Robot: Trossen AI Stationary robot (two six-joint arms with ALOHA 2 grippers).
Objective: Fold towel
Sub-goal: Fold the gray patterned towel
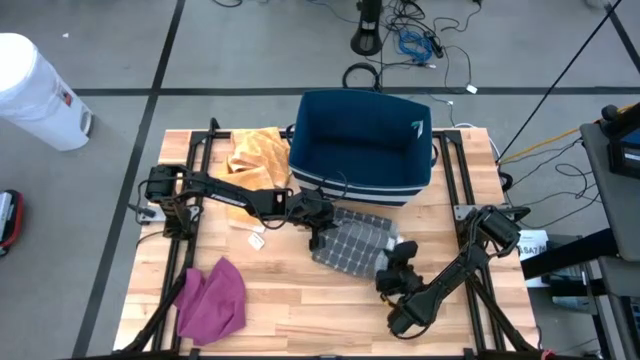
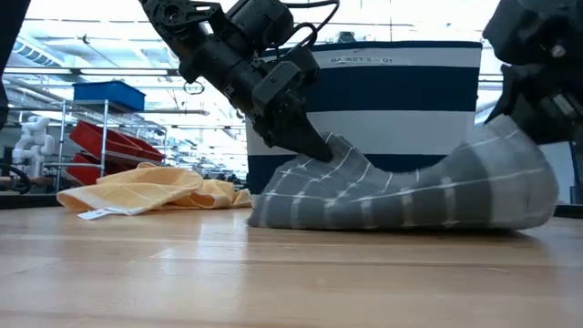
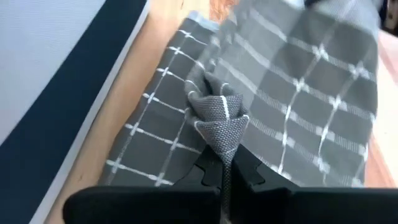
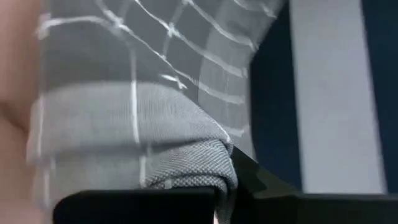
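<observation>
Towel, grey checked, lies mid-table at six o'clock of the blue basket. Left gripper pinches its nine o'clock edge, jaws closed on cloth. Right gripper clamps its four o'clock corner, lifted slightly off the table.

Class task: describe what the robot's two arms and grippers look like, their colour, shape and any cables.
Both arms are black, built of slim jointed segments with blocky housings. The left gripper tapers to two narrow black fingers, with thin black cables looping near its wrist. The right gripper is likewise black and chunky.
</observation>
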